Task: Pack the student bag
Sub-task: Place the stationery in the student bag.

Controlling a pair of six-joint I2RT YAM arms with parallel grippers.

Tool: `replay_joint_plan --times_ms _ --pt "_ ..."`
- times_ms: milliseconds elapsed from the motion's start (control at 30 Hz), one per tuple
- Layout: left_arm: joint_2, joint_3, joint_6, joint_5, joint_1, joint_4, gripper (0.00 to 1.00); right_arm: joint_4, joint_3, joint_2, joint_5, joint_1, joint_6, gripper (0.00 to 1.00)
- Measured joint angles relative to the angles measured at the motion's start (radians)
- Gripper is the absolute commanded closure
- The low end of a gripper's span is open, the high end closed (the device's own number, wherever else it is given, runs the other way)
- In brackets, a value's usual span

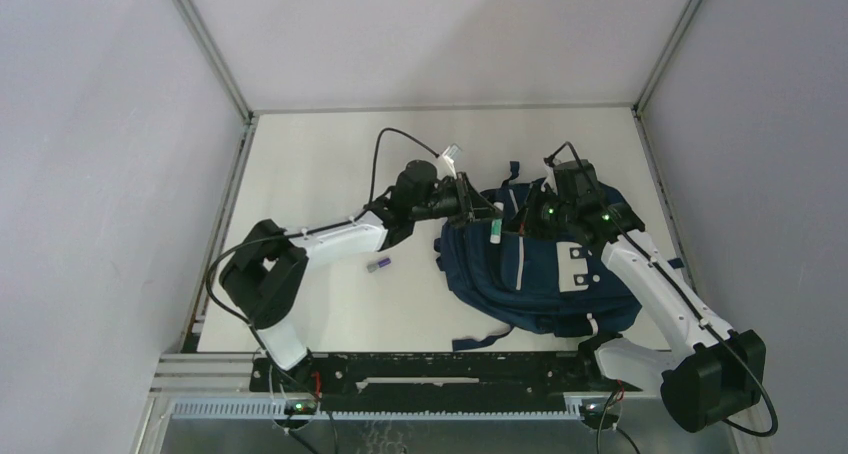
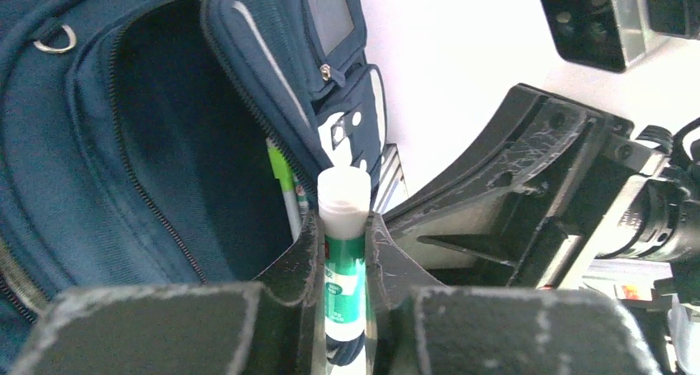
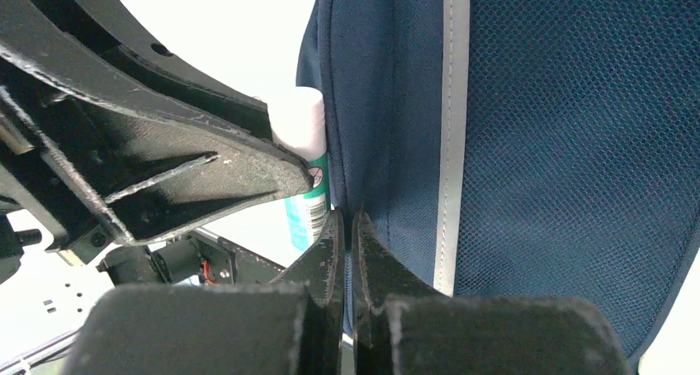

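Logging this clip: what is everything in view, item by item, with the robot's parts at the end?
student bag: one, navy blue with white piping, right-centre of the table, main compartment open
glue stick: one, green body with white cap, held at the bag's opening
pens: apparently two, light green and white, standing inside the open compartment
small capped item: one, purple and grey, lying on the table left of the bag; too small to identify
table: one, white, walled on three sides
left gripper: one, black, shut on the glue stick
right gripper: one, black, pinching the fabric edge of the bag beside the opening
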Motion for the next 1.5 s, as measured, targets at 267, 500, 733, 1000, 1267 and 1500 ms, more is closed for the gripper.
replay_joint_plan --times_ms 267,500,733,1000,1267,1500 --pt "-0.024 -0.064 -0.008 -0.031 0.014 0.005 1.0 0.004 0.0 0.0 -0.009 0.001 0.0 1.0" --pt "-0.026 -0.082 -0.021 -0.052 0.021 0.002 1.0 0.003 0.0 -0.002 -0.009 0.004 0.0 1.0" --pt "-0.024 -0.082 -0.034 -0.05 0.021 0.006 1.0 0.003 0.0 -0.005 -0.009 0.004 0.0 1.0" --pt "0.021 -0.081 -0.045 -0.041 0.021 0.021 1.0 0.004 0.0 -0.005 -0.009 0.004 0.0 1.0" --pt "0.055 -0.08 -0.051 -0.024 0.019 0.023 0.96 0.003 0.0 -0.005 -0.009 0.004 0.0 1.0" --pt "0.064 -0.08 -0.052 -0.015 0.017 0.025 0.9 0.004 0.0 -0.005 -0.009 0.004 0.0 1.0"
